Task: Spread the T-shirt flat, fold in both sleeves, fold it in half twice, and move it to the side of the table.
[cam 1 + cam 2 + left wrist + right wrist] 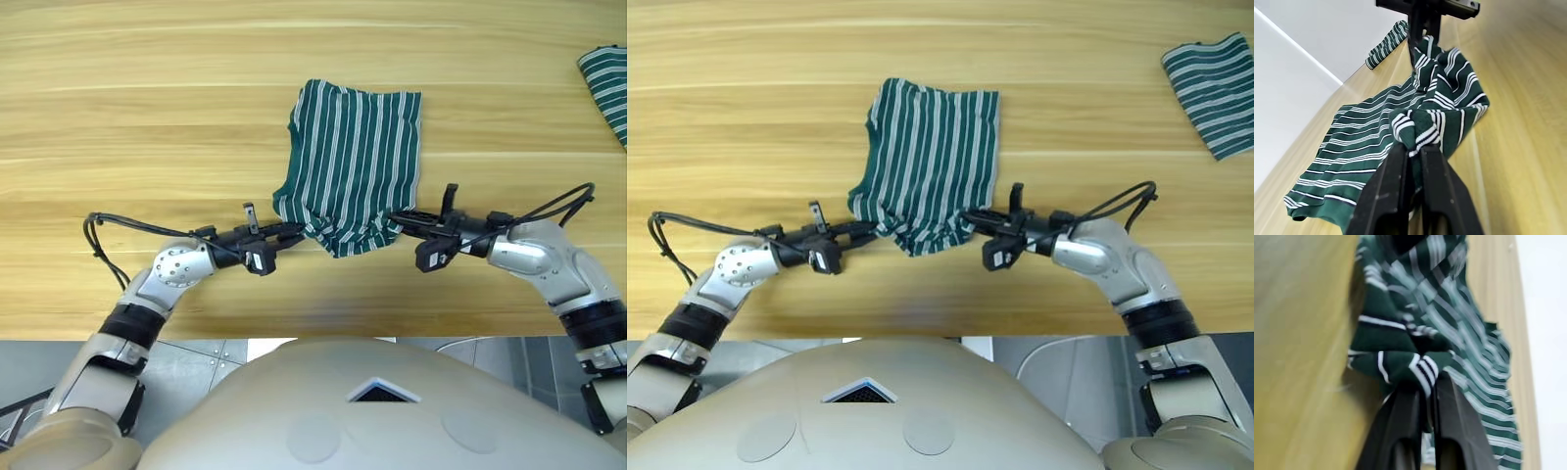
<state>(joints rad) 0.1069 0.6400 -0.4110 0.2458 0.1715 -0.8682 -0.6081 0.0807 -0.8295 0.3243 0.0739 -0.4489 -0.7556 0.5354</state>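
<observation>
1. Left eye view: finds the left gripper (299,231) pressed together on the near left corner of a dark green cotton T-shirt (358,147) with thin white stripes. Finds the right gripper (397,223) pinched tight on the near right corner. Places the T-shirt about mid-way along the pale wooden table (147,117), a little toward the right. Shows its far part lying flat as a rough rectangle, and its near edge bunched and sagging between the two grippers. Catches a second striped cloth (609,83), green and white and folded, at the far right edge of the table, well apart from the T-shirt.
2. Right eye view: repeats the same scene, with the right gripper (972,217) and the left gripper (872,231) clamped on the near edge. Shows wrinkles gathered between them and stripes running away from the robot.
3. Left wrist view: looks along two black fingers (1396,181) squeezed onto a folded lump of ribbed hem, with nothing but cloth between them. Shows the fabric climbing off the wood to the pinch. Picks out the right gripper (1424,29) farther off, gripping the opposite corner, and the striped cloth (1386,44) beyond it by the table's edge.
4. Right wrist view: comes blurred, yet still shows two black fingers (1400,421) closed around a wad of striped hem. Shows the rest of the T-shirt trailing away over the wood.
</observation>
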